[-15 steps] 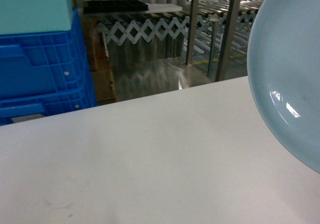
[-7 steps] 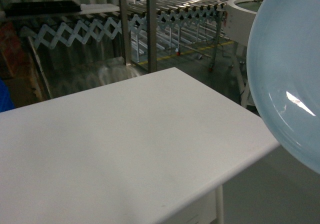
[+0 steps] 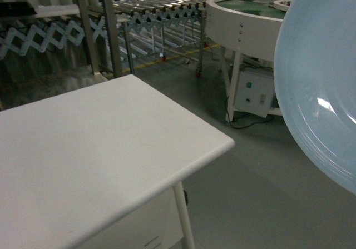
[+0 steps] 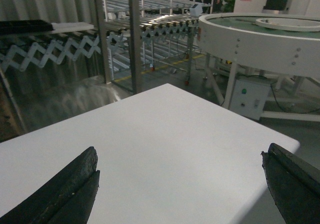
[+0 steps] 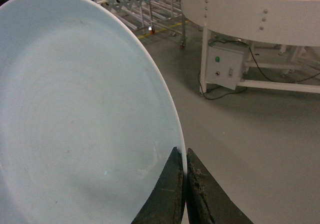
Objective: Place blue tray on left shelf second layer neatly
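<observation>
The blue tray (image 3: 322, 93), pale blue and round, is held up on edge at the right of the head view, in the air beyond the table's corner. In the right wrist view the tray (image 5: 85, 109) fills the left side, and my right gripper (image 5: 185, 156) is shut on its rim. My left gripper (image 4: 179, 151) is open over the white table (image 4: 165, 134) with nothing between its fingers. The left shelf (image 3: 105, 26), a shiny steel rack of upright posts and roller rails, stands behind the table at the back left. I cannot tell which tier is its second layer.
A white round conveyor (image 3: 250, 21) on legs stands at the back right, with a white control box (image 3: 253, 90) and cables beneath it. A scissor-frame roller conveyor (image 3: 33, 35) runs along the back left. Grey floor lies between the white table (image 3: 100, 143) and the round conveyor.
The head view has swung to the right: the blue crates have left the view, and the table's corner, floor and round conveyor have come in. The tray keeps its place in the view.
</observation>
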{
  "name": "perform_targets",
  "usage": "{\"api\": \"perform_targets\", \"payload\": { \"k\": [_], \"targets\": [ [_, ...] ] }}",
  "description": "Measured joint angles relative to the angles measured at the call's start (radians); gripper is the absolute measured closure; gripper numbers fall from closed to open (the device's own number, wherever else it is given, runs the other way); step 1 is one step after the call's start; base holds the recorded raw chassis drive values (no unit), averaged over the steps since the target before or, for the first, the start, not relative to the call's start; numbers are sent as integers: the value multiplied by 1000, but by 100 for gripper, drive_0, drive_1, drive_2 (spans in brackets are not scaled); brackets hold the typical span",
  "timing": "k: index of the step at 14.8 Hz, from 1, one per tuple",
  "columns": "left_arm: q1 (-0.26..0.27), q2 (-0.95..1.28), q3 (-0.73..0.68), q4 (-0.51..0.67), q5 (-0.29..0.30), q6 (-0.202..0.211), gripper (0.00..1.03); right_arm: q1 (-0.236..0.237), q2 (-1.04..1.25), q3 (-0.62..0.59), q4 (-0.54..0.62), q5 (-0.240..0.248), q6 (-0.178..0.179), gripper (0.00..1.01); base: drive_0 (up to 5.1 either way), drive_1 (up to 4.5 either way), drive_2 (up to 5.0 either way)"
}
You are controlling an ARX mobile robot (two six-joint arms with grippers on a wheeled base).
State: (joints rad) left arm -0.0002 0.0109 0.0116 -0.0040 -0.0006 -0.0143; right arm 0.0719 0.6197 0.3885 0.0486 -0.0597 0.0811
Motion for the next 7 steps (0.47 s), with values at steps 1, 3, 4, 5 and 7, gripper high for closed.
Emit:
{"api": "perform_targets", "payload": {
  "k": [1, 3, 4, 5, 7],
  "targets": [
    [0, 0, 0, 0, 0, 0, 5, 0, 0, 0, 0, 0, 0, 99, 338, -403, -403],
    [0, 0, 0, -2, 0, 0, 5, 0, 0, 0, 0, 0, 0, 99, 338, -403, -403],
    [0, 0, 0, 0, 1, 0, 5, 0, 0, 0, 0, 0, 0, 99, 338, -403, -403],
    [0, 0, 0, 3, -1, 0, 5, 0, 0, 0, -2, 0, 0, 99, 338, -403, -403],
    [0, 0, 0, -2, -1, 0, 5, 0, 0, 0, -1, 0, 0, 99, 349, -396, -396]
  ]
}}
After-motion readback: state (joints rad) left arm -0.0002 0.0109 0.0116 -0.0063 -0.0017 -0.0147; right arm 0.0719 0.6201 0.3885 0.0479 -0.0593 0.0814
